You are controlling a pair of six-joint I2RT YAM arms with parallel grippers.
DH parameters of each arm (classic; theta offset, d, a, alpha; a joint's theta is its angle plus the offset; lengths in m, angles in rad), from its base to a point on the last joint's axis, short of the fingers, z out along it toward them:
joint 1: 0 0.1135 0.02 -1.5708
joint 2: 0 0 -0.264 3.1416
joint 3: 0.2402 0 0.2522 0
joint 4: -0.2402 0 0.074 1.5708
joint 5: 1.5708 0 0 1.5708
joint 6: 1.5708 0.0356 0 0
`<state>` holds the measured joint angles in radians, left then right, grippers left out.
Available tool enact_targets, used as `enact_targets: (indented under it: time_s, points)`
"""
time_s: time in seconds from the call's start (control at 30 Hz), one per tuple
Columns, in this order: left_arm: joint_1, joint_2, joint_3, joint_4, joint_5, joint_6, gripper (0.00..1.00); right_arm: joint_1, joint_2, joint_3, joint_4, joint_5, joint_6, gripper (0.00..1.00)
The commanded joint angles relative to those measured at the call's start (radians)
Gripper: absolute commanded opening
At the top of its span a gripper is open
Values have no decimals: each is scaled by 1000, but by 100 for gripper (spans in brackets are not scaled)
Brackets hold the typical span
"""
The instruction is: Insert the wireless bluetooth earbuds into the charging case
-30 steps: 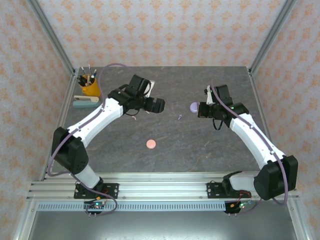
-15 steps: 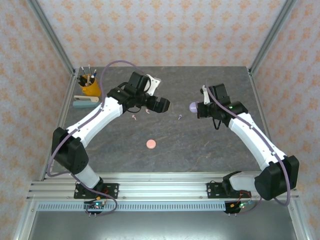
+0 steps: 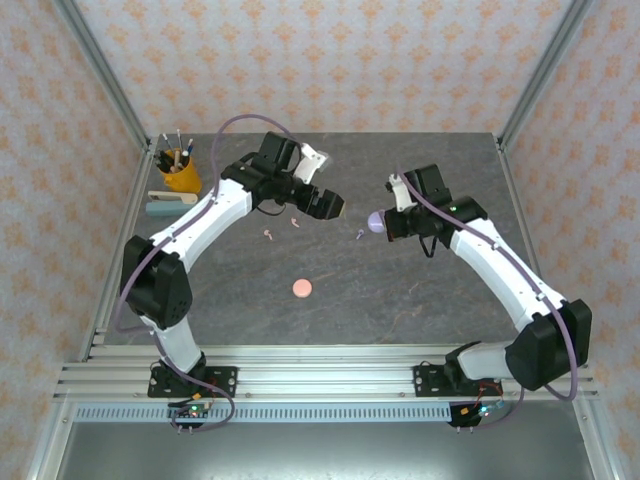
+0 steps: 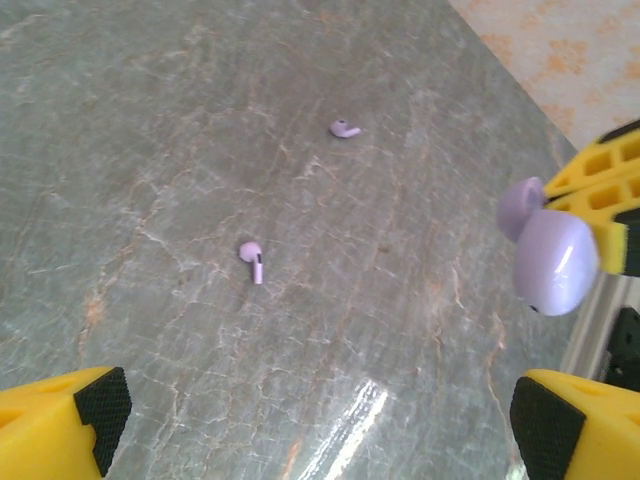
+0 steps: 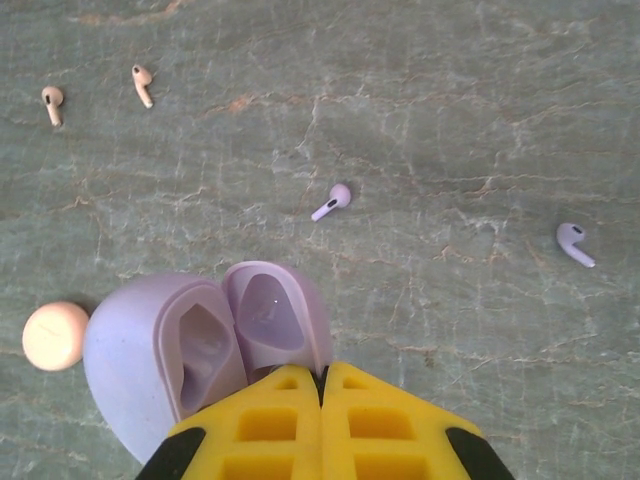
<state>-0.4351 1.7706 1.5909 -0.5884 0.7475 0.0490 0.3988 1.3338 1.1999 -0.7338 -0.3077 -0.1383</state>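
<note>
- My right fingers [image 5: 322, 400] are pinched tight on the rim of the purple charging case [image 5: 200, 350]. They hold it above the worktop [image 3: 430, 300] with its lid swung open.
- Both hollows of that case look empty, so I judge that no earbud has gone in yet.
- My left fingers [image 3: 332, 207] are spread wide and hold nothing. They hover over the worktop just across from the case.
- The two purple earbuds [image 4: 252, 260] [image 4: 344, 129] lie loose on the worktop below my left fingers, apart from each other.
- The two pale pink earbuds [image 5: 51, 101] [image 5: 142, 84] lie side by side further off, also loose.
- The pink case [image 3: 301, 288] sits alone nearer the bases. It looks shut, though I cannot be sure.
- What is done: one case is lifted and open. What is left, as I judge it: pick up each purple earbud, seat both, then deal with the pink pair.
</note>
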Motion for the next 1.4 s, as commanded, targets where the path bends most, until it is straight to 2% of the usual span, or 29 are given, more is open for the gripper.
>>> enact_targets:
  time_s: [0.0, 0.1, 0.37, 0.7, 1.37]
  points:
    - [5, 22, 45, -103, 130, 94, 100, 5, 7, 42, -36, -42, -43, 0]
    - [4, 45, 53, -132, 198, 118, 100, 31, 13, 54, -39, -17, -67, 0]
    - [4, 126, 108, -238, 325, 178, 93, 153, 106, 105, -52, 192, -135, 0]
    - [4, 194, 146, -358, 407, 275, 88, 161, 113, 111, -10, 192, -197, 0]
    - [4, 380, 390, -661, 549, 468, 77, 207, 117, 185, -29, 222, -277, 0]
